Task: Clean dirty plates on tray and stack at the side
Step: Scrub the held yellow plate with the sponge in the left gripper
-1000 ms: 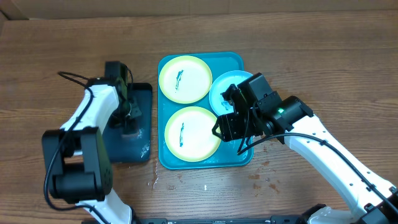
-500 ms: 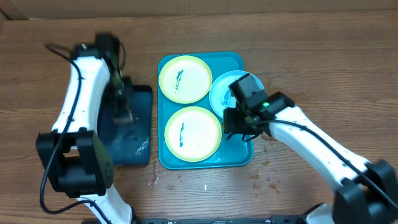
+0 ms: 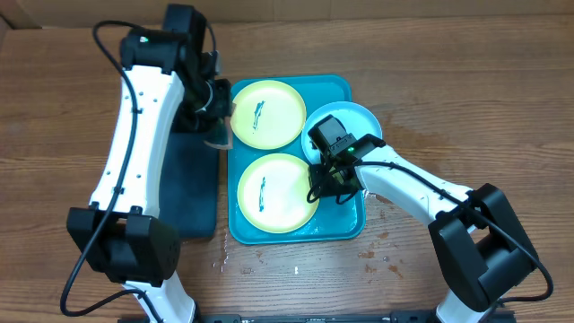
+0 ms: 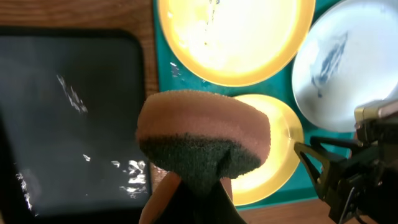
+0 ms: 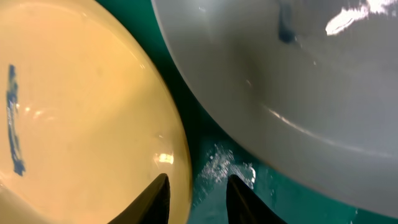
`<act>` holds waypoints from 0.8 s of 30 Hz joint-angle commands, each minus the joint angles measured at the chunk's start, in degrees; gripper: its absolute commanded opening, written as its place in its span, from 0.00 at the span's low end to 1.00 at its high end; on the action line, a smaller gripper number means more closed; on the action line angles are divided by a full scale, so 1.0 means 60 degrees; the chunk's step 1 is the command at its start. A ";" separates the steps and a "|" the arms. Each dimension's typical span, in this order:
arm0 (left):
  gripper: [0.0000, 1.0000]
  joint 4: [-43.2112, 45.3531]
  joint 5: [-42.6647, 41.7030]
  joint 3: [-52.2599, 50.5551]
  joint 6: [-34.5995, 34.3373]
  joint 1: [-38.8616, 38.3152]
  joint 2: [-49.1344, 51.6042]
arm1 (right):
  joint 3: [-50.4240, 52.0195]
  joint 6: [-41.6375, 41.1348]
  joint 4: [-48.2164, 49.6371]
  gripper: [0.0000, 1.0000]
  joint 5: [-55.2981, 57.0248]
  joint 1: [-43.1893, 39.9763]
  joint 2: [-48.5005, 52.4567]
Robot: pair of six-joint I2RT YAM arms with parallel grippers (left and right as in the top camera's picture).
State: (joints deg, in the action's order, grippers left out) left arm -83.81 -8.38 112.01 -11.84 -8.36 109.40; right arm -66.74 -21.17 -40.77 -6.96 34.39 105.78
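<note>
**A:** Where's everything sitting?

**B:** All three are on the tray (image 3: 355,230). The near plate (image 3: 276,194) has a teal smear. The right claw (image 5: 198,194) is low at its rim, fingers slightly apart with nothing in them, and the blue plate (image 3: 355,120) is just beside.

**A:** And further back?

**B:** The far plate (image 3: 266,114) is smeared too. The left claw (image 3: 213,115) hangs over its edge, clamped on a sponge (image 4: 203,140), with the black tray (image 3: 185,193) alongside.
</note>
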 commanded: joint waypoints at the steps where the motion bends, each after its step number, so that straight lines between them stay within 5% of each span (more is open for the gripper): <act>1: 0.04 0.0273 -0.0324 -0.0463 -0.0117 -0.0306 -0.0153 | -0.0120 -0.0262 0.0226 0.33 0.0113 0.0000 0.0124; 3: 0.04 0.0474 -0.0408 -0.0681 -0.0412 -0.0419 -0.0153 | -0.0120 -0.0259 0.0255 0.33 -0.0044 0.0000 0.0295; 6: 0.04 0.1024 -0.0951 -0.1359 -0.0535 -0.0743 -0.0153 | -0.0120 -0.0266 0.0160 0.09 -0.0200 0.0000 0.0474; 8: 0.04 0.1111 -0.0987 -0.1650 -0.0539 -0.0951 -0.0153 | -0.0120 -0.0572 0.0015 0.04 -0.0007 0.0000 0.0474; 15: 0.04 0.2251 -0.1013 -0.3595 -0.1362 -0.1905 -0.0153 | -0.0120 -0.1767 -0.0164 0.04 0.1009 0.0000 0.0474; 24: 0.04 0.6419 -0.0393 -0.7038 -0.2317 -0.2987 -0.0117 | -0.0120 -0.1723 -0.0222 0.04 0.1013 0.0000 0.0474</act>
State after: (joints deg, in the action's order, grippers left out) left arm -49.19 -13.47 74.26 -21.76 -25.43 109.27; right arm -67.16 -30.15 -41.67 -5.43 34.63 108.22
